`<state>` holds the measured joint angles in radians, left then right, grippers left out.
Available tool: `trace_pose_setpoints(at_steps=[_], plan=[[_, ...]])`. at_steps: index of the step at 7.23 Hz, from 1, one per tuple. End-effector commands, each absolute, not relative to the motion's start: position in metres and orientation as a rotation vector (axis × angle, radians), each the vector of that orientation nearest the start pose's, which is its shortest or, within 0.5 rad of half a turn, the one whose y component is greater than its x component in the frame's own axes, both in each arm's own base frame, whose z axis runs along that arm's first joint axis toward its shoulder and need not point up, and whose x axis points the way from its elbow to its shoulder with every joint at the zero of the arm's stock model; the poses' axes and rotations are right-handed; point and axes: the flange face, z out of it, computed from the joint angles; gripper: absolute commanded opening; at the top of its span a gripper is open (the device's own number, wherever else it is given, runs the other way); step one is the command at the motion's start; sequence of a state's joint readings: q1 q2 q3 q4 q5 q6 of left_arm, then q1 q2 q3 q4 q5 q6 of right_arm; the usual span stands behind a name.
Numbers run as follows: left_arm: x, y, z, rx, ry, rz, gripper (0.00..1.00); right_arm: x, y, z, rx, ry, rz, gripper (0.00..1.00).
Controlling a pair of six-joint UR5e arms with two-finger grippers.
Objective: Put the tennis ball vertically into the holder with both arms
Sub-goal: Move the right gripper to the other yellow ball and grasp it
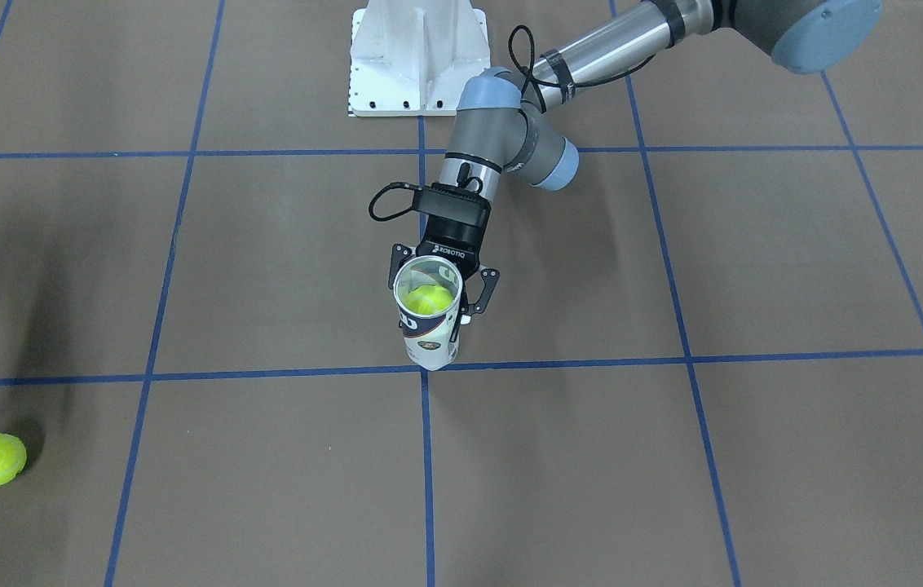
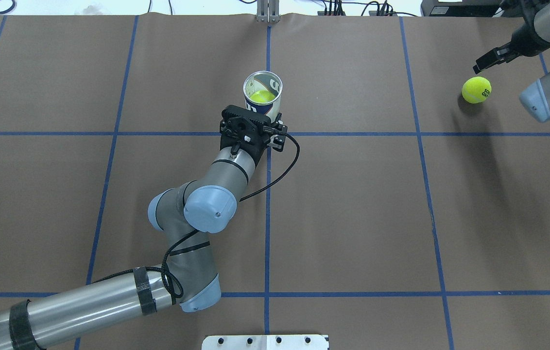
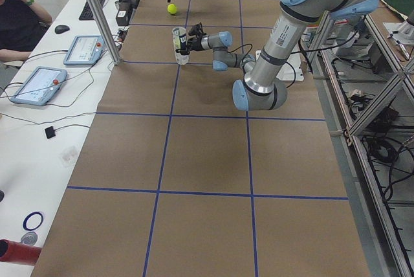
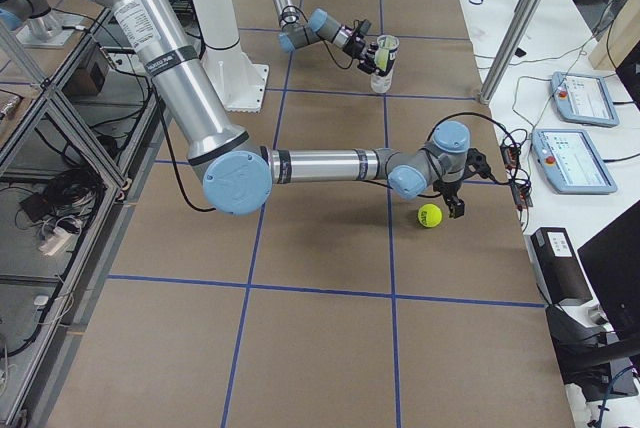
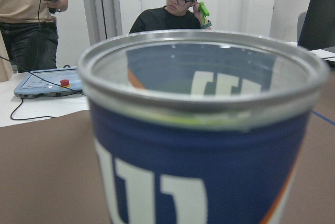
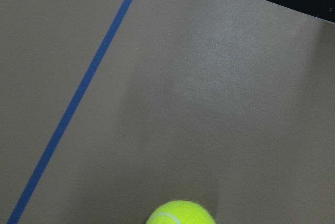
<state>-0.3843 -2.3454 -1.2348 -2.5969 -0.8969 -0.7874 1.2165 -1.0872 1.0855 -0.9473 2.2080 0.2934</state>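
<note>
We note a brown table (image 2: pixel 352 204) gridded with blue tape, a white bench (image 3: pixel 39 115) beside it. The navy-and-white, metal-rimmed can (image 1: pixel 431 338) is upright near the table's middle, clamped by the left claw (image 1: pixel 435 295), a ball (image 1: pixel 426 300) inside. The right claw is fully open.

White pedestal base (image 1: pixel 417 61) on brown blue-taped table (image 1: pixel 755 261); seated person (image 3: pixel 16 24) near grey tablet (image 3: pixel 83 49)
</note>
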Motion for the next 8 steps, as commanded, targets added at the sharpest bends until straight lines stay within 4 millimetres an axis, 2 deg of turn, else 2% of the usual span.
trace_pose_setpoints(at_steps=[1,4,6,7,8], plan=[[0.611,-0.462,0.210,1.219,0.854,-0.172,0.73,-0.192,-0.694,0.561,0.346,-0.773,-0.262,1.00],[0.610,-0.463,0.210,1.219,0.854,-0.172,0.73,-0.223,-0.682,0.578,0.306,-0.756,-0.294,1.00],[0.610,-0.463,0.210,1.219,0.853,-0.173,0.73,-0.232,-0.683,0.580,0.299,-0.741,-0.298,0.98],[0.611,-0.462,0.211,1.218,0.853,-0.172,0.73,-0.231,-0.685,0.580,0.298,-0.725,-0.292,0.81],[0.610,-0.463,0.211,1.218,0.852,-0.171,0.73,-0.233,-0.688,0.576,0.304,-0.716,-0.291,0.57]])
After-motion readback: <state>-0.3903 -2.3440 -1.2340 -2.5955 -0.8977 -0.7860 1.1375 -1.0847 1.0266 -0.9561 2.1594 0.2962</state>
